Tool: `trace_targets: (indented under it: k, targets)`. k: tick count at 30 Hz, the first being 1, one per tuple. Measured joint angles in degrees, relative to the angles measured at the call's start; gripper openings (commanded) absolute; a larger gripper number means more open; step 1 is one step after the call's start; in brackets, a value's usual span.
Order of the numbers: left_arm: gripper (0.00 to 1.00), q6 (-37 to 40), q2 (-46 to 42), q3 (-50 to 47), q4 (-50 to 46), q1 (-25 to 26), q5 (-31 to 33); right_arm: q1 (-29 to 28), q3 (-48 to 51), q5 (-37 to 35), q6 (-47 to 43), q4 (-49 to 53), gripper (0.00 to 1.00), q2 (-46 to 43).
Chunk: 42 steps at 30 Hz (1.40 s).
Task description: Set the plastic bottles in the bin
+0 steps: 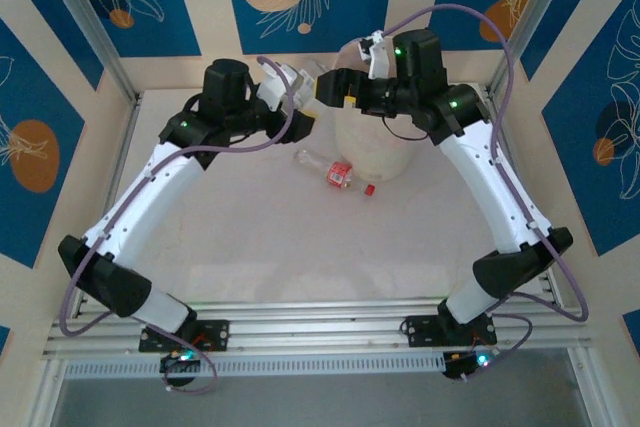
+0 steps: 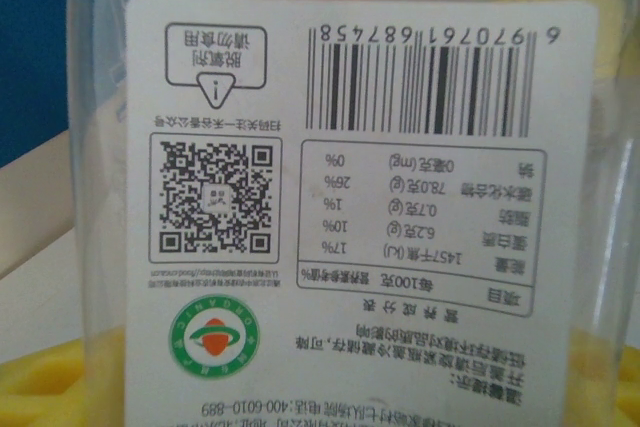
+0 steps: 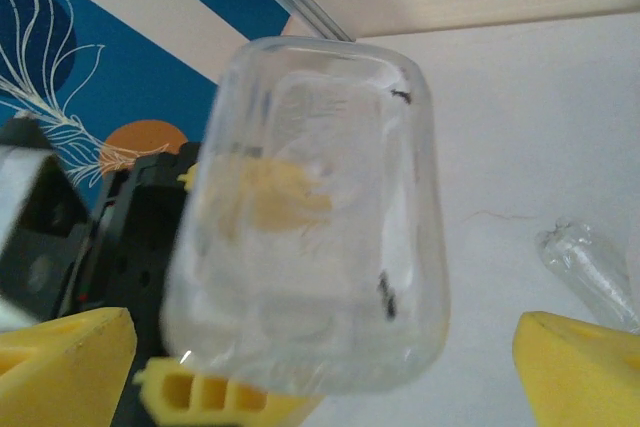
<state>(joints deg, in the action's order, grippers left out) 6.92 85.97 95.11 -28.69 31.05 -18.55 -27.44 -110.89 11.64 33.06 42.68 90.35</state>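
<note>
White tabletop point(image 1: 260, 247) open, red-labelled bottle point(image 1: 338, 174) beside bin point(image 1: 385, 155).

Top view bright, even overhead light, only faint soft shadows on the pale table point(image 1: 260, 247), sharp throughout. Left wrist view flat-lit; label point(image 2: 350, 197) print crisp mid-frame, softer along bottom edge. Right wrist view: clear bottle point(image 3: 310, 217) too close, blurred, milky highlights; upper-left background sharper.
</note>
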Motion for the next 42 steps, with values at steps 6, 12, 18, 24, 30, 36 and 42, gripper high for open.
trace_targets:
  k: [6, 12, 18, 24, 30, 36, 42]
  targets:
    - [0.65, 0.0, -0.13, -0.28, 0.83, 1.2, -0.52, -0.35, 0.0, -0.7, 1.92, -0.92, 0.86, 1.53]
    - [0.67, -0.31, -0.13, -0.52, 1.33, 1.79, -0.52, -0.66, 0.0, -0.2, 4.44, -2.64, 0.63, 1.81]
    - [0.88, -0.48, -0.13, -0.68, 1.7, 1.97, -0.11, -0.79, 0.0, 0.07, 6.27, -3.43, 0.52, 1.84]
    - [1.0, -1.07, -0.44, -0.81, 3.26, 2.21, 0.83, 0.9, 0.0, 0.24, 7.54, -3.63, 0.5, 1.84]
    - [1.0, -2.38, -6.23, -4.59, 5.77, 2.21, 4.26, 5.4, -1.62, -0.5, 8.33, -2.8, 0.5, 2.67]
    - [1.0, -3.52, -14.62, -8.2, 8.07, 2.21, 9.92, 11.1, -5.73, -3.43, 9.7, -1.75, 0.52, 3.63]
    - [0.99, -5.42, -19.15, -12.61, 9.38, 2.21, 15.67, 15.17, -6.43, -8.57, 14.03, -1.79, 0.52, 3.74]
